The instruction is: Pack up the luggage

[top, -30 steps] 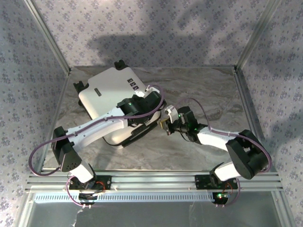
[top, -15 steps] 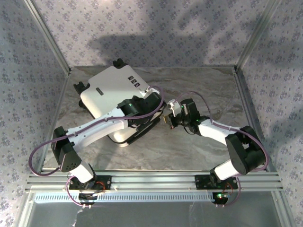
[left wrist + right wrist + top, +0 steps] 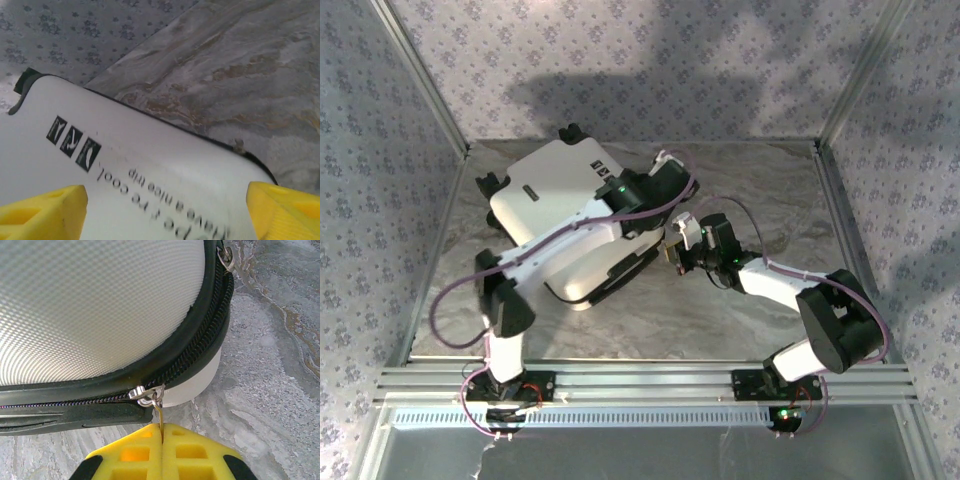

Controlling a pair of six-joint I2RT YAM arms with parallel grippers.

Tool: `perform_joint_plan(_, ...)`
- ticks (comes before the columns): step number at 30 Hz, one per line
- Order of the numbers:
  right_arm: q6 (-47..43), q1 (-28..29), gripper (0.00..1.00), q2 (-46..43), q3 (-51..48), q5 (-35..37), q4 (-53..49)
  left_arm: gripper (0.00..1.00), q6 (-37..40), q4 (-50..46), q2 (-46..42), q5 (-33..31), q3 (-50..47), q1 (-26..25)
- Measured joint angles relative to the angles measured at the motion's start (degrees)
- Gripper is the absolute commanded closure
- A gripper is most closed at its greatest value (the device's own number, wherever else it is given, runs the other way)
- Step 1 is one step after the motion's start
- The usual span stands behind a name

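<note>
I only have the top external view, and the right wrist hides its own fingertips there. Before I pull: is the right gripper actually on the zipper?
Observer: Yes. In the right wrist view the right gripper is shut on the metal zipper pull, at a rounded corner of the luggage.
Operator: Any other slider nearby?
Observer: A second pull sits further round that corner, on the same black zipper band.
Operator: And the left gripper?
Observer: In the left wrist view the left gripper is open. Its yellow fingers are wide apart above the luggage and hold nothing.
</note>
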Motion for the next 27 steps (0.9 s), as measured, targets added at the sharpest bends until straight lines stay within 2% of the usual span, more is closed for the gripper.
perform_joint_plan(4, 0.4, 0.1, 1.00, 0.0, -0.2, 0.0, 0.5, 0.16, -2.0, -5.9, 11.4, -2.0, 14.0, 1.8)
perform_joint_plan(7, 0.4, 0.2, 1.00, 0.0, -0.4, 0.2, 0.8, 0.16, -3.7, -10.2, 17.4, -2.5, 19.9, 3.4)
perform_joint_plan(13, 0.4, 0.3, 1.00, 0.0, -1.1, 0.2, 2.1, 0.22, -6.7, -13.3, 20.2, -1.3, 21.6, 5.2)
perform_joint_plan(16, 0.4, 0.5, 1.00, -0.2, -1.6, 0.2, 2.7, 0.26, -6.7, -11.1, 18.8, -1.1, 18.3, 5.2)
perform_joint_plan(20, 0.4, 1.7, 1.00, -1.4, -3.0, 0.2, 3.2, 0.29, -6.1, -4.9, 12.7, 0.4, 8.3, 5.0)
perform_joint_plan(27, 0.8, 7.6, 1.00, -4.6, -5.8, 1.9, 3.0, 0.32, -3.6, 3.9, 0.8, 4.1, -9.2, 3.7)
